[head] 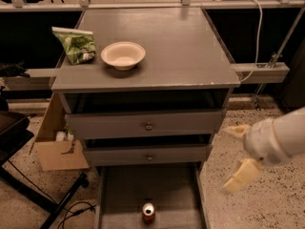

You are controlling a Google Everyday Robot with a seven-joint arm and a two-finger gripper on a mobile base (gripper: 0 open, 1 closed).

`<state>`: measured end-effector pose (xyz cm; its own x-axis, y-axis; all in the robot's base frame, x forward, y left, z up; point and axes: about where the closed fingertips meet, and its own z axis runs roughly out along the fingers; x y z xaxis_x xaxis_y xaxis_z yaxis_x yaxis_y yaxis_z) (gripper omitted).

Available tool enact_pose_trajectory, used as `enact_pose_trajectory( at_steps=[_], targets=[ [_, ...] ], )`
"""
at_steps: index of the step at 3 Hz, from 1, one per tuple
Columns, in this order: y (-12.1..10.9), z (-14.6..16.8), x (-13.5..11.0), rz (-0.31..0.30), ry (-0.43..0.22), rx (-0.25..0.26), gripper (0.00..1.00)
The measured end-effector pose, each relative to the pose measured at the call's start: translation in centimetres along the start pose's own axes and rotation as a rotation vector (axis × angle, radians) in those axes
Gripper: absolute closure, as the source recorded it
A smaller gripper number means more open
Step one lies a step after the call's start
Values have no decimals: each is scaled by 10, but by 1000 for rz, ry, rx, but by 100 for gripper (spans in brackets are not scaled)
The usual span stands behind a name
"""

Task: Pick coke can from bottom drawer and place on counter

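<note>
The coke can (148, 212) stands upright in the open bottom drawer (124, 190), near its front edge. It is red with a silver top. The counter (162, 46) is the flat grey top of the cabinet above. My gripper (237, 154) is at the right, beside the cabinet at about the height of the middle drawer. Its two pale fingers (240, 175) are spread apart and hold nothing. It is to the right of and above the can, well clear of it.
A cream bowl (123, 55) and a green chip bag (76, 44) sit on the left part of the counter. Two knobbed upper drawers (148, 126) are slightly open. A cardboard box (55, 142) and a black stand stand on the floor at the left.
</note>
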<state>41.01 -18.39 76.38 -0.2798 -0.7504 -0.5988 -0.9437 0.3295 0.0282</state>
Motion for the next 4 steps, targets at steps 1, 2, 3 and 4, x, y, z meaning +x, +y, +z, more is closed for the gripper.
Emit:
enact_pose_trajectory(
  at_steps=[1, 2, 3, 4],
  targets=[
    [-2, 76, 31, 18, -191, -17, 0],
    [-31, 125, 49, -4, -340, 51, 0],
    [-47, 184, 74, -1, -451, 43, 0],
    [-47, 184, 74, -1, -451, 43, 0]
  ],
)
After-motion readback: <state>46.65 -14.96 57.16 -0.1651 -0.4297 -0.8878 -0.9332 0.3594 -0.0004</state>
